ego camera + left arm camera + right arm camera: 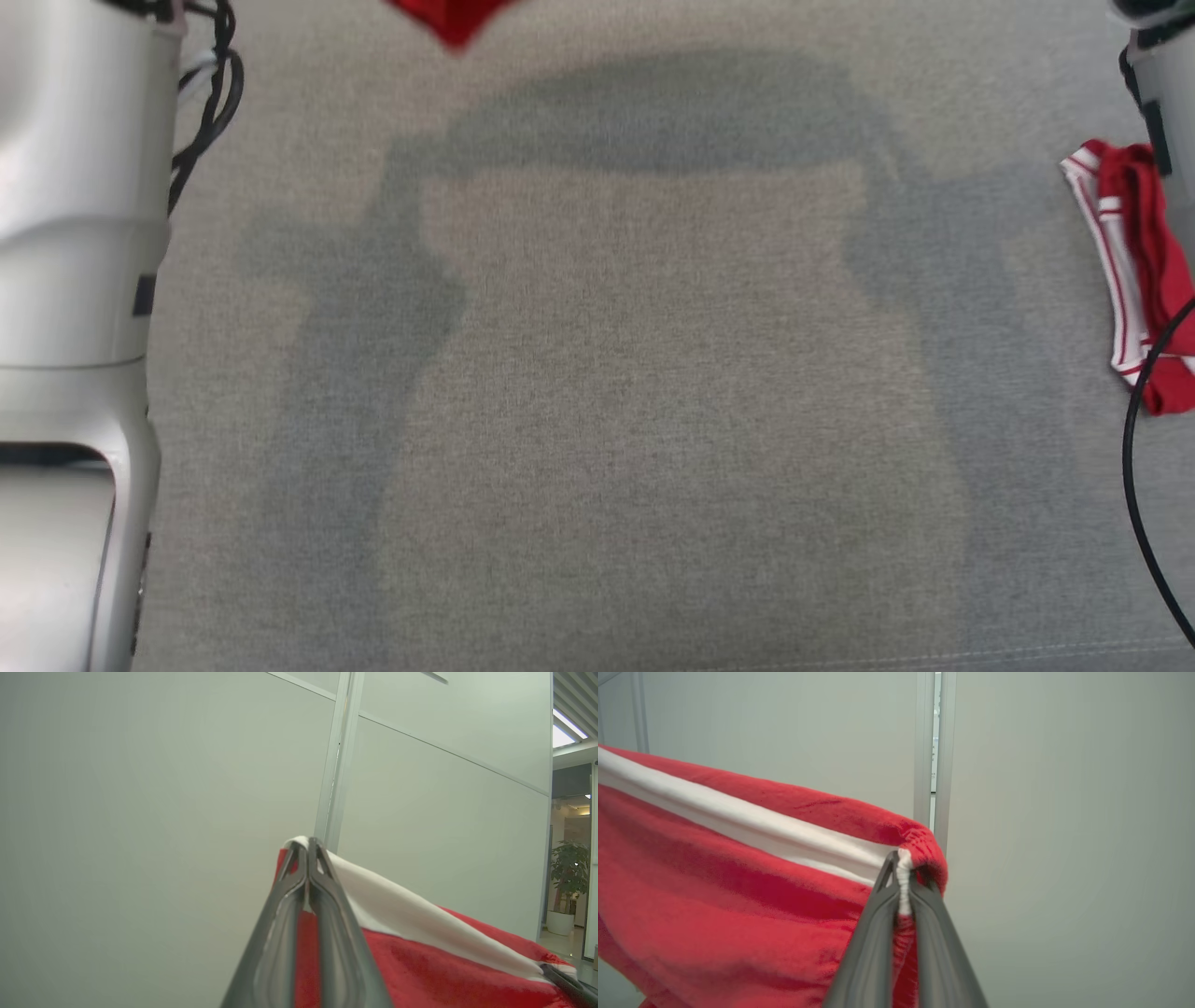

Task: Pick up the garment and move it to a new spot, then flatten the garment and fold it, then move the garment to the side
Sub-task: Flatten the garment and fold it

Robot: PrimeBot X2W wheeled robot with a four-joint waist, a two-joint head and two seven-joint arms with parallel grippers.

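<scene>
Left wrist view looks along the left gripper (307, 845), its fingers pressed together on the white-banded edge of the red garment (420, 961), held up before a pale wall (140, 812) with the cloth running off to that view's lower right. The right gripper (903, 858) is clamped tight on a bunched red-and-white corner, cloth spreading to its left. In the head view the pale left forearm (75, 280) runs along the left edge above the grey fabric surface (653, 420), with a red tip of garment at the top edge and a separate folded striped cloth lying at the right.
</scene>
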